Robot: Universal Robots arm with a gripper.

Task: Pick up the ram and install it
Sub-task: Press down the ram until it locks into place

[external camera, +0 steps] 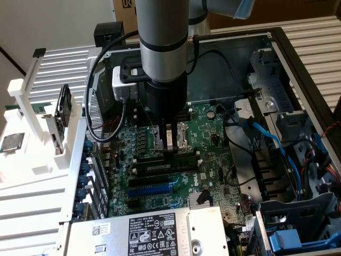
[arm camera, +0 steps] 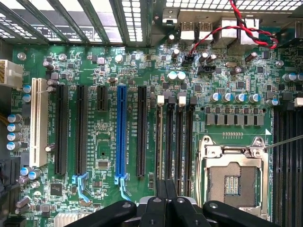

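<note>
The end effector (external camera: 169, 146) is hung low over the motherboard (external camera: 154, 194) inside the open computer case (external camera: 298, 69), beside the processor socket (external camera: 184, 136). Its fingers are drawn together with nothing seen between them. The ram (external camera: 64, 109) is judged to be the dark stick stood on edge in a memory slot on the motherboard, below the fingers. It would best be gripped at mid-length and kept square. The four memory slots (arm camera: 173, 137) are shown, not all empty, in line with the fingers (arm camera: 160, 191), from the wrist view.
</note>
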